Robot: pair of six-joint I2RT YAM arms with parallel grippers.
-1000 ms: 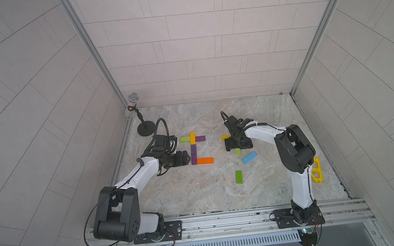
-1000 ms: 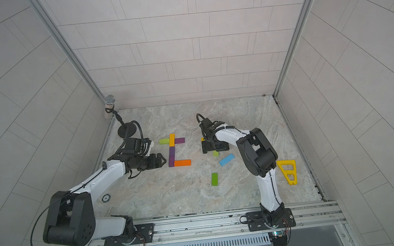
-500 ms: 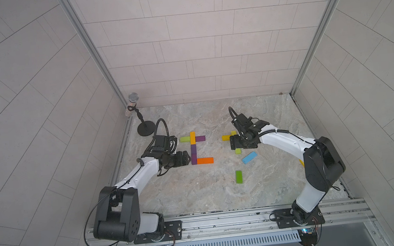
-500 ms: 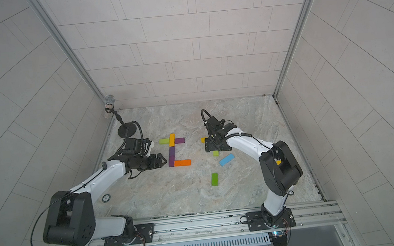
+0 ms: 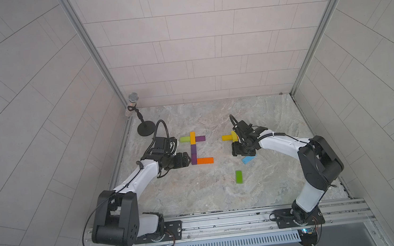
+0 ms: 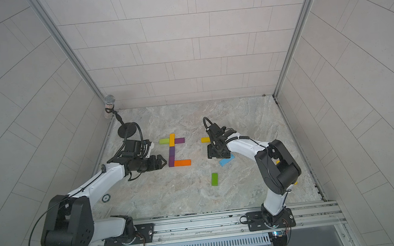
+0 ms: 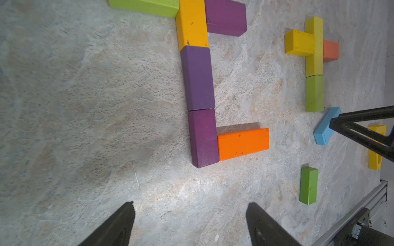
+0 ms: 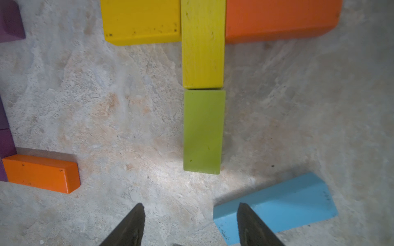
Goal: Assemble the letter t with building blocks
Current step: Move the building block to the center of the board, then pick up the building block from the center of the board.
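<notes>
The left gripper (image 7: pixel 189 215) has its jaws apart and holds nothing. Just ahead of its fingertips (image 7: pixel 119 225) lies one letter t (image 7: pixel 201 136) that looks complete. A lime block (image 7: pixel 145 7), a yellow-orange block (image 7: pixel 193 23) and a purple block (image 7: pixel 226 18) make the crossbar. Two more purple blocks (image 7: pixel 198 78) make the stem and an orange block (image 7: pixel 243 143) the foot, all touching.

The right gripper (image 8: pixel 189 215) also has its jaws apart and is empty. Straight ahead of it is a second letter (image 8: pixel 202 64), which I judge about half made. A yellow block (image 8: pixel 140 21), a pale yellow block (image 8: pixel 202 42) and a dark orange block (image 8: pixel 277 19) form the cross. A lime-green block (image 8: pixel 202 132) continues the stem. A light blue block (image 8: pixel 277 204) lies tilted, partly under one fingertip (image 8: pixel 251 225); whether they touch I cannot tell. A loose green block (image 5: pixel 239 176) lies apart, behind this gripper. These two are probably left to place, as lower stem and foot.

No writing or label can be read on any block.
</notes>
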